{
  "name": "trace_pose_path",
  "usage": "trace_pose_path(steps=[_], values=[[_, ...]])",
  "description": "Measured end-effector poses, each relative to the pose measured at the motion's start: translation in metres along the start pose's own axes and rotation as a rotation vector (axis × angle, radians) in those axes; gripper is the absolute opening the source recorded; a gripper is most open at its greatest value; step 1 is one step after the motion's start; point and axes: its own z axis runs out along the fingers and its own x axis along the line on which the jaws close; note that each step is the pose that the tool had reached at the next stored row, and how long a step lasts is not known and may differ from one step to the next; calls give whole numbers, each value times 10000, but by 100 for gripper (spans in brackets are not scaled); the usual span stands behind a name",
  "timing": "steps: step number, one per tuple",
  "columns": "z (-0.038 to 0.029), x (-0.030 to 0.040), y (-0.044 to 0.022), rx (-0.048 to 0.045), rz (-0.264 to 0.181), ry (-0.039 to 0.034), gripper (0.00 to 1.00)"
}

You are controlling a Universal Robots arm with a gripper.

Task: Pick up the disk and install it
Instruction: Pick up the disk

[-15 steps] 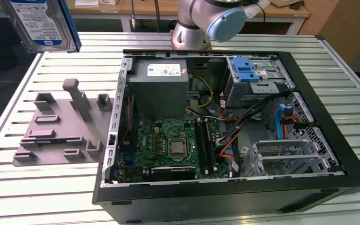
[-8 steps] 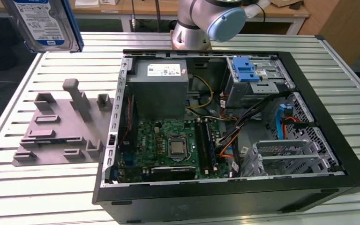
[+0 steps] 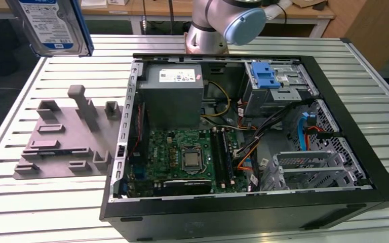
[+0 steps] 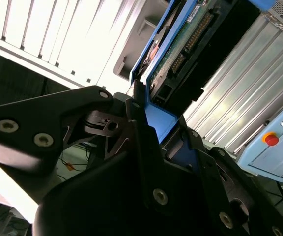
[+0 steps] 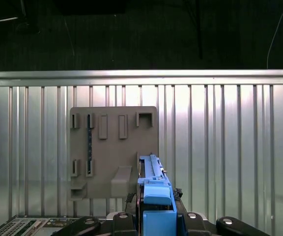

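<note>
The disk (image 3: 54, 28) sits clamped inside the claw (image 5: 157, 219)

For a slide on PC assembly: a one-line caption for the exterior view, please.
Mid-task: the disk held high above the slatted table, grey fixture plate and open computer case below.

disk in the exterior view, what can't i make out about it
- Exterior view: the disk is cut off at the picture's upper edge.
- Second wrist view: label face turned away; the jaws cover its near end.
- First wrist view: seen edge-on, so both faces are hidden.
</note>
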Motion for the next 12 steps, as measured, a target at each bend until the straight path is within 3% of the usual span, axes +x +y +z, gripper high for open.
trace_pose_path(steps=[12], values=[[-1,-2,-91,0,0,0,36]])
